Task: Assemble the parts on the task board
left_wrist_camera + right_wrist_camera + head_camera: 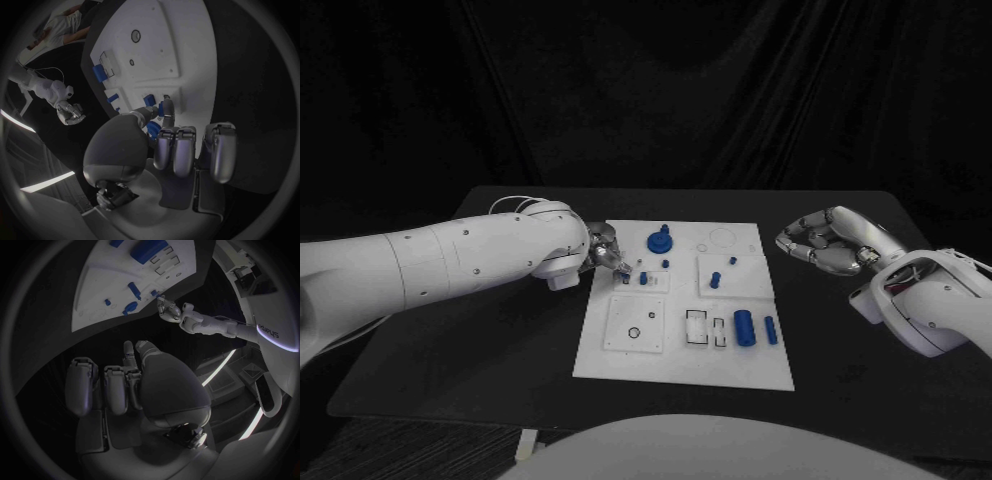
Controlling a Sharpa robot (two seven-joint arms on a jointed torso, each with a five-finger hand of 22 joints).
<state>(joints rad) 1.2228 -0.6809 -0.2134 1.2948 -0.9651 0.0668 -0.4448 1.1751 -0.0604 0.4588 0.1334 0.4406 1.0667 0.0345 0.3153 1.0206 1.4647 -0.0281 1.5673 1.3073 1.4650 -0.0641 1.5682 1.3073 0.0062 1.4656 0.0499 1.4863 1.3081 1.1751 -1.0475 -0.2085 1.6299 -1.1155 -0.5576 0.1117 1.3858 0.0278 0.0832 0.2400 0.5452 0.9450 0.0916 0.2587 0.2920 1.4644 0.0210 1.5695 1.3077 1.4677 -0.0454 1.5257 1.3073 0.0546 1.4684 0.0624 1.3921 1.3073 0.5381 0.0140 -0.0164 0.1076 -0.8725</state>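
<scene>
At the left edge of the task board (678,360), on the black bench (488,340), I see the left robot hand (606,252); its fingertips meet near a small blue part (626,278), and I cannot tell whether they pinch it. I count about eight blue parts on the board, including two cylinders (746,327). The right robot hand (828,242) hovers beside the board, fingers curled in, holding nothing.

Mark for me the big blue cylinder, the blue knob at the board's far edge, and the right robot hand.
Big blue cylinder (744,327), head view, mid-body.
Blue knob (661,240), head view, its round base.
Right robot hand (824,243), head view, curled fingers.
</scene>
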